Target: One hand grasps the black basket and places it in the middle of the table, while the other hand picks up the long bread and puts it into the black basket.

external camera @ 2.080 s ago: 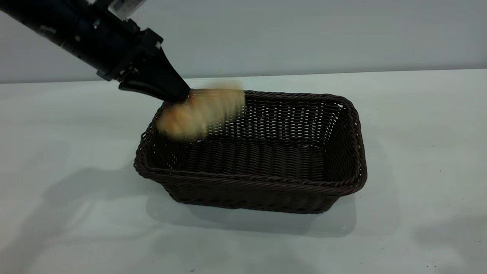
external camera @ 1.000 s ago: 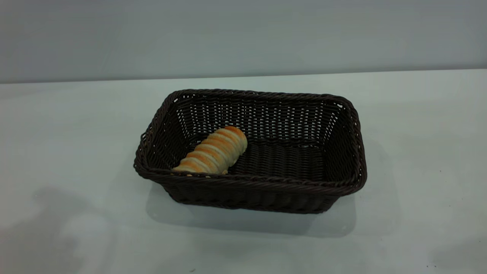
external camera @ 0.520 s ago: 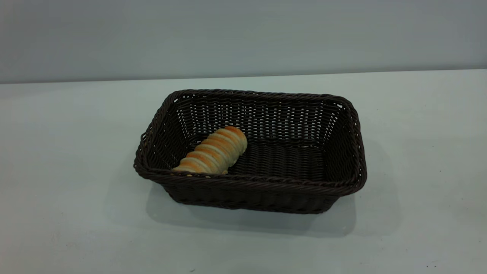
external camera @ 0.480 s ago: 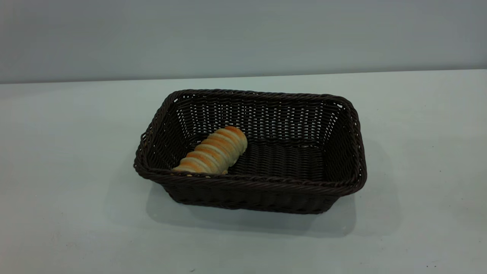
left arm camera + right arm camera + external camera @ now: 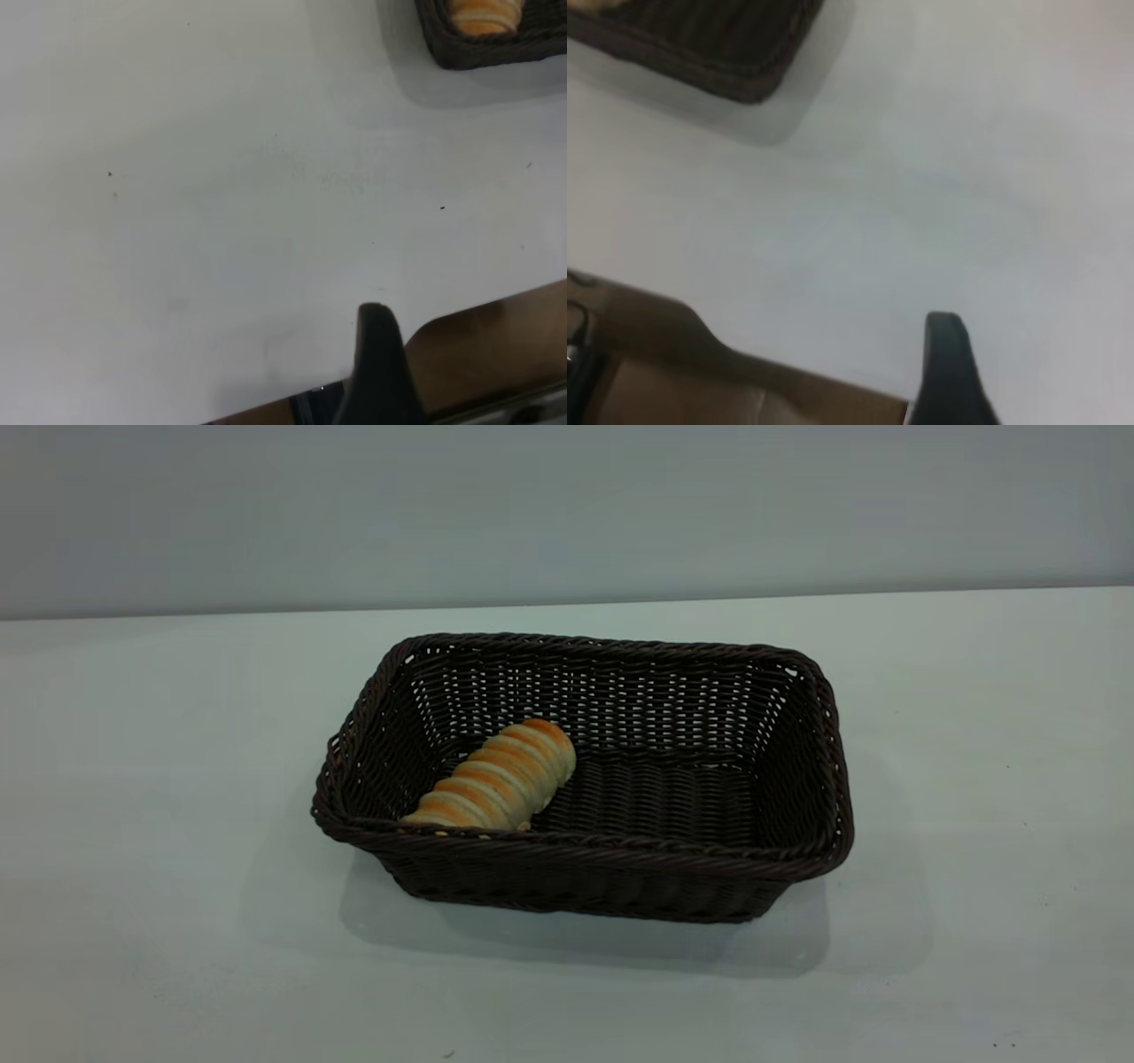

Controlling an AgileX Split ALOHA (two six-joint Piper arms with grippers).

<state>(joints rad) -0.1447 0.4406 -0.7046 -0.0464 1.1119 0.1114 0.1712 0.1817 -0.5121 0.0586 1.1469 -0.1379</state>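
The tabletop [image 5: 133,735] carries the black basket [image 5: 620,868] near its middle, with the long bread [image 5: 496,779] lying inside at its left end, so I judge both steps done. My left tool [image 5: 383,372] and right tool [image 5: 948,367] hang over the tabletop's edge, well apart from the basket, each showing one finger only; whether they are open I cannot tell.

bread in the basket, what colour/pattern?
Spiral ridges, golden-orange crests with pale cream grooves: the long bread, clearest in the exterior view.

Long bread [image 5: 496,778] released (left arm gone)
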